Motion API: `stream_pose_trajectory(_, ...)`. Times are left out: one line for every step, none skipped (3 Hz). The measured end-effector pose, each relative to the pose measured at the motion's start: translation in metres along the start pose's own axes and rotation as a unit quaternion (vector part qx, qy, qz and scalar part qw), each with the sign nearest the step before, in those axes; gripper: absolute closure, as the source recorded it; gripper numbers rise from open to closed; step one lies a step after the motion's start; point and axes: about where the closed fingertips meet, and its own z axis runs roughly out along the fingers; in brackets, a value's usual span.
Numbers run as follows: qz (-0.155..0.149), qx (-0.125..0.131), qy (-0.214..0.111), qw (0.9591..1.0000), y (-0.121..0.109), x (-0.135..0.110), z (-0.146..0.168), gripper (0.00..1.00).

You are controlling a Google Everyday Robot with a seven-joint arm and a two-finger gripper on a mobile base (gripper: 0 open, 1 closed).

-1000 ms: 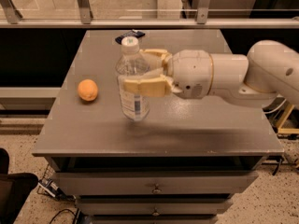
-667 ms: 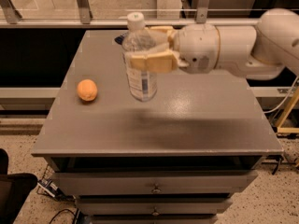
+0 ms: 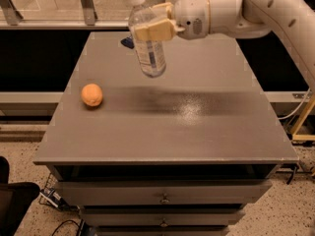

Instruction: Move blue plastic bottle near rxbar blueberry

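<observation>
My gripper point(image 3: 153, 22) is shut on the blue plastic bottle point(image 3: 146, 45), a clear bottle with a white cap and white-and-blue label. It holds the bottle tilted, lifted well above the grey table point(image 3: 197, 122), over the far middle part. The rxbar blueberry point(image 3: 127, 43) is a small dark navy wrapper near the table's far edge; only a sliver shows beside and behind the bottle. The white arm reaches in from the upper right.
An orange fruit point(image 3: 92, 94) lies on the left side of the table. Drawers point(image 3: 162, 198) sit below the tabletop front edge. A railing and glass run behind the table. Cables lie on the floor at lower left.
The gripper has lifted the bottle off the table and carried it upward and toward the far edge, closer to the navy wrapper. The orange has not moved.
</observation>
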Motion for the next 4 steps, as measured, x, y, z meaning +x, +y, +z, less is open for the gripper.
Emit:
stream_pose_trajectory(0.011, 0.006, 0.000, 0.9999, -0.058, -0.005, 0.033, 1.00)
stream_pose_trajectory(-0.003, 0.043, -0.028, 0.9987, -0.108, -0.029, 0.038, 1.00)
stream_pose_trajectory(-0.022, 0.083, -0.061, 0.9944, -0.137, -0.049, 0.018, 1.00)
stream_pose_trajectory(-0.031, 0.136, -0.065, 0.9880, -0.152, -0.048, -0.017, 1.00)
